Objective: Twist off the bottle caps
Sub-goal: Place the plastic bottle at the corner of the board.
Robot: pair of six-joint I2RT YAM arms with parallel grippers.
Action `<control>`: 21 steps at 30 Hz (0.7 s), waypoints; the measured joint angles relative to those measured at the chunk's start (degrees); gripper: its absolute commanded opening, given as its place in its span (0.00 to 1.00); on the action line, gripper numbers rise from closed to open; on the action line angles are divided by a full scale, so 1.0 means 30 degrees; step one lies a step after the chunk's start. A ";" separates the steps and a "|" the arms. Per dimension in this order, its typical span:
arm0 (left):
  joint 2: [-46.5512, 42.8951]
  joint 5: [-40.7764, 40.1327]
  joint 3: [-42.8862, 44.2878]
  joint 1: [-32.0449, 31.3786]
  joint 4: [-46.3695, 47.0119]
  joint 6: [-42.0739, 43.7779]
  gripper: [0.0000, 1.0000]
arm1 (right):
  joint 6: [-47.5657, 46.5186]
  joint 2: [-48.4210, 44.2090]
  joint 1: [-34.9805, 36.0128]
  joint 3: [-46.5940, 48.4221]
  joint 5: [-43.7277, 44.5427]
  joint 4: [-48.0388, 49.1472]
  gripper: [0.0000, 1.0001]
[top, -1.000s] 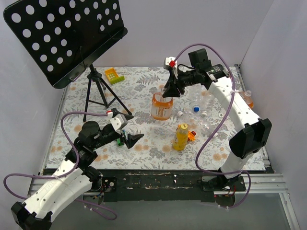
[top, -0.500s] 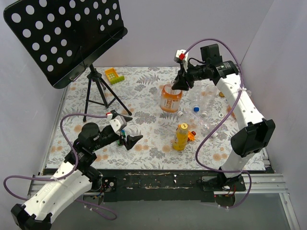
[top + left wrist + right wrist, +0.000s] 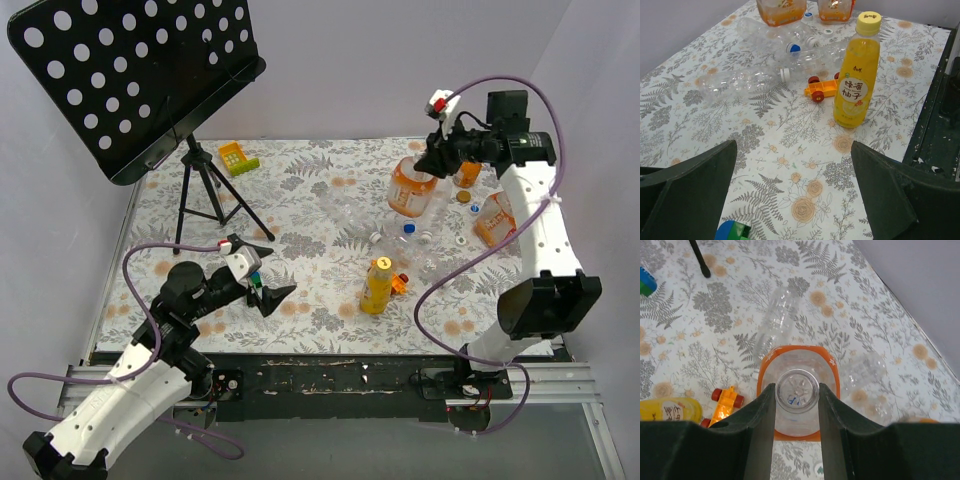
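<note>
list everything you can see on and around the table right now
music stand: one, black, rear left
toy block: one, yellow-green, rear
green-and-blue block: one, by left gripper
yellow bottle: one, upright, centre, yellow cap on
toy car: one, orange, beside yellow bottle
clear bottles: about three, lying mid-table
orange bottles: three, one in right gripper, two far right
loose caps: about three, mixed colours, right side
left gripper: open, near left
right gripper: shut on an orange bottle

- The right gripper (image 3: 432, 162) swung right, off mid-table, with the orange bottle (image 3: 408, 192) clamped at the neck.
- The bottle ended up hanging near the far right corner.
</note>
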 measured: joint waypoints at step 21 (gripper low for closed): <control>-0.0583 0.0248 -0.1457 0.0000 0.0488 -0.0022 0.98 | -0.1785 -0.8196 -0.7162 -0.7861 0.1545 -0.2171 0.01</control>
